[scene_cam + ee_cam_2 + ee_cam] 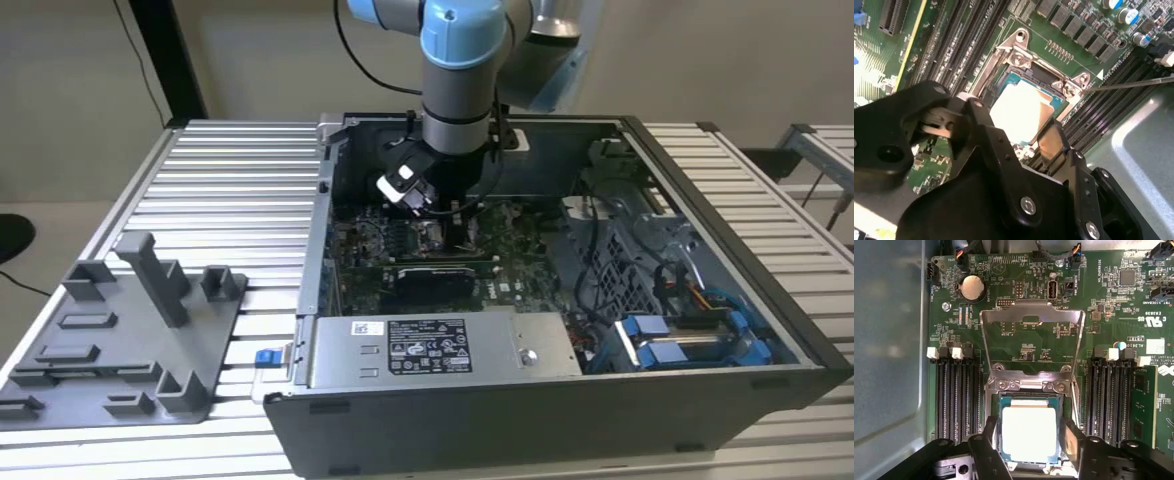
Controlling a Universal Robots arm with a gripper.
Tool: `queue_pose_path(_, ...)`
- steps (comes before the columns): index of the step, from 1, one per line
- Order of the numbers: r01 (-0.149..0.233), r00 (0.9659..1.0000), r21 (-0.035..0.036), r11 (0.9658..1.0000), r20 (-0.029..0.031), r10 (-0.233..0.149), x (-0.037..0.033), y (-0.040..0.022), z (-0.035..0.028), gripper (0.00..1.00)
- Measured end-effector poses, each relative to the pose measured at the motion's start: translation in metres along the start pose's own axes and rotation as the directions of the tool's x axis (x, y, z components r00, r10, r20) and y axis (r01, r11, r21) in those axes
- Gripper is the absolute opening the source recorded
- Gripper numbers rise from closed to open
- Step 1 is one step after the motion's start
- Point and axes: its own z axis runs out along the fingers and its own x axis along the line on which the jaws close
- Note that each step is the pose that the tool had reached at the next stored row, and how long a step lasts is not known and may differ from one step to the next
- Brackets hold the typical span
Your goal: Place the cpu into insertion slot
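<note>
The cpu (pixel 1029 432) lies flat in the insertion slot (pixel 1029 386), whose load plate (pixel 1031 315) stands swung open. The gripper (pixel 1030 442) straddles its two opposite edges, though I cannot tell whether it is clamped on the chip or free of it. The chip looks light, thin and stiff but probably fragile underneath, so it is best held by those bare edges.

The exterior view looks down from high and well back over the open case (pixel 534 420). Both wrist views look down close onto the slot (pixel 1029 385) (pixel 1016 57), the second at a slant.
</note>
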Motion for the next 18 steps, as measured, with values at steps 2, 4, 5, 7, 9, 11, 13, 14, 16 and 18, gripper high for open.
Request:
queue_pose_path(2, 0.0, 1.0, 0.0002, 1.0, 0.0001, 0.0, 0.0005, 0.0002, -0.0053, 1.0)
queue_pose_path(4, -0.001, 1.0, 0.0, 1.0, 0.0001, 0.001, 0.001, 0.0005, -0.0101, 1.0)
queue_pose_path(5, -0.003, 1.0, -0.0002, 1.0, 0.0003, 0.003, 0.0012, 0.0006, -0.0126, 1.0)
queue_pose_path(7, -0.01, 0.9999, -0.0009, 0.9999, 0.0006, 0.01, 0.0017, 0.0009, -0.0167, 1.0)
queue_pose_path(9, -0.02, 0.9998, -0.0019, 0.9998, 0.0012, 0.02, 0.0021, 0.0009, -0.0208, 1.0)
queue_pose_path(11, -0.031, 0.9995, -0.0031, 0.9995, 0.0016, 0.031, 0.0026, 0.0011, -0.0245, 1.0)
queue_pose_path(13, -0.039, 0.9992, -0.0038, 0.9992, 0.0021, 0.039, 0.0038, 0.0016, -0.0359, 1.0)
queue_pose_path(14, -0.041, 0.9992, -0.0041, 0.9991, 0.0019, 0.041, 0.0043, 0.0019, -0.0404, 1.0)
queue_pose_path(16, -0.041, 0.9991, -0.0039, 0.9991, 0.0021, 0.041, 0.0052, 0.0023, -0.0493, 1.0)
queue_pose_path(18, -0.041, 0.9991, -0.0039, 0.9991, 0.002, 0.041, 0.0061, 0.0028, -0.0587, 1.0)
